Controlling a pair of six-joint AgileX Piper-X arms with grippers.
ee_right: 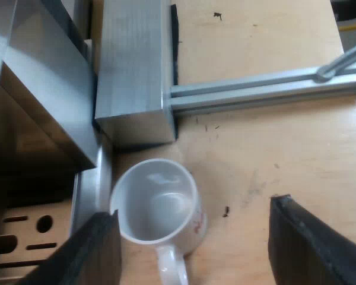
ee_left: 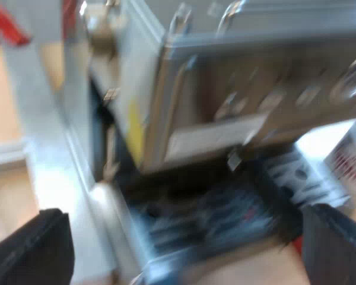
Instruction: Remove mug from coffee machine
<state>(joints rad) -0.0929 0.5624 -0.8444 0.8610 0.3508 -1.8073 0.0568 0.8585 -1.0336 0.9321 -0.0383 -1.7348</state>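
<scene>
Jaws of my right gripper (ee_right: 194,209) gape wide, gripping nothing; the empty mug (ee_right: 157,202) stands upright between them on the tabletop (ee_right: 267,136), close to one finger, just beside the espresso machine (ee_right: 41,119). My left gripper (ee_left: 187,214), jaws wide and empty, faces the machine's front.

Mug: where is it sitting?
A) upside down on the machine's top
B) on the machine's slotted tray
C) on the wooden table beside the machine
C: the mug stands upright on the wooden table, just off the slotted tray of the espresso machine, by the open right gripper.
</scene>
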